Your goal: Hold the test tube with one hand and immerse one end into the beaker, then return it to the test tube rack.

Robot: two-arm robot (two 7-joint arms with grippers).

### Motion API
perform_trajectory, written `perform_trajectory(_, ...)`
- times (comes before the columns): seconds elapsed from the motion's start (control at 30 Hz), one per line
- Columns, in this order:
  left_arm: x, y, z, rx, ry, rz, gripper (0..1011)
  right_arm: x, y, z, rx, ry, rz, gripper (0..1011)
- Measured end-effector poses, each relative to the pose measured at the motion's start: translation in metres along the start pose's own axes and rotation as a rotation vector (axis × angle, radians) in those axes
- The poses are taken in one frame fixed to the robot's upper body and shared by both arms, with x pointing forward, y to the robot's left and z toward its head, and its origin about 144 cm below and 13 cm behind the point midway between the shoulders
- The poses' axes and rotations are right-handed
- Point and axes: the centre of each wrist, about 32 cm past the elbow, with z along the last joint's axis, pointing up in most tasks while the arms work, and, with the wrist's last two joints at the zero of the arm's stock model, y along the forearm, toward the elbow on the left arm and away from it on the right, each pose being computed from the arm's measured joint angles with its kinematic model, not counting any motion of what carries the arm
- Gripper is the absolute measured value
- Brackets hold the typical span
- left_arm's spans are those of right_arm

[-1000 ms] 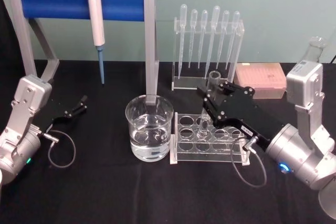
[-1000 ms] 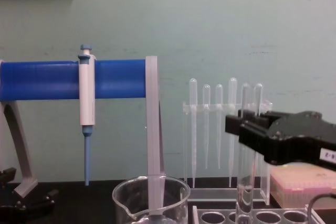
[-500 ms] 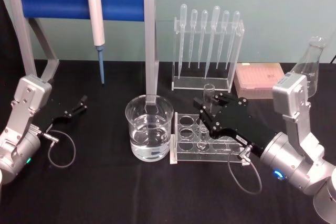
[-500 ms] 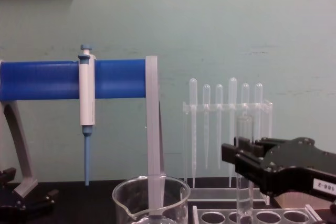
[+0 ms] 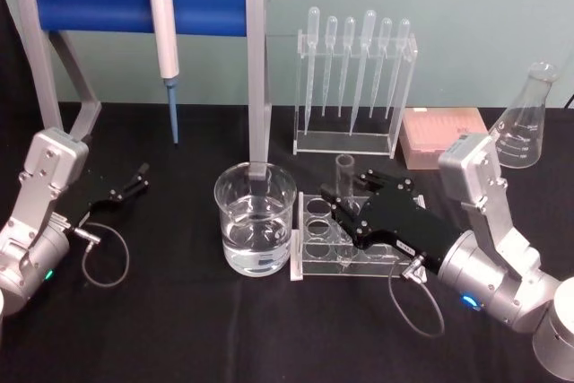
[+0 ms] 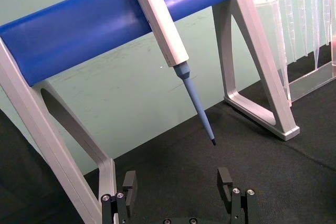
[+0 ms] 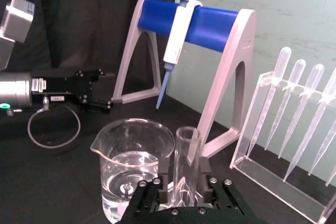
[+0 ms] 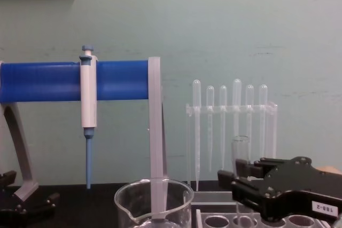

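The clear test tube (image 5: 343, 171) stands upright in the acrylic tube rack (image 5: 314, 268), lower end down in a rack hole. My right gripper (image 5: 348, 195) is opening around its middle, with the black fingers (image 7: 164, 173) still on both sides of the tube (image 7: 186, 140). From the chest, the tube (image 8: 240, 149) rises just above the gripper (image 8: 241, 179). The beaker (image 5: 255, 218), part full of water, stands just left of the rack, beside the tube (image 7: 131, 153). My left gripper (image 6: 177, 184) rests open at the far left (image 5: 134, 178), near the blue stand.
A blue-and-white pipettor (image 5: 163, 33) hangs on the blue-barred stand (image 5: 90, 2), whose grey leg (image 5: 258, 87) stands right behind the beaker. A rack of plastic pipettes (image 5: 354, 78), a pink tip box (image 5: 439, 134) and a conical flask (image 5: 524, 130) stand behind the tube rack.
My right gripper has come down and toward the left with the test tube, lowering it from above the rack into a rack hole. The left arm has not moved.
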Motion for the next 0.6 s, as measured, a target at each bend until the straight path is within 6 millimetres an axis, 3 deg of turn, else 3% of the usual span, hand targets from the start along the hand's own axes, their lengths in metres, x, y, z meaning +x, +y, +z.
perform_trajectory(0.23, 0.0, 0.0, 0.0, 0.0, 0.0, 0.0, 1000, -0.004, -0.007, 0.005, -0.035, -0.007, -0.023, 564)
perform_trajectory(0.6, 0.0, 0.0, 0.0, 0.0, 0.0, 0.0, 1000, -0.019, -0.058, 0.006, -0.084, -0.014, -0.136, 890)
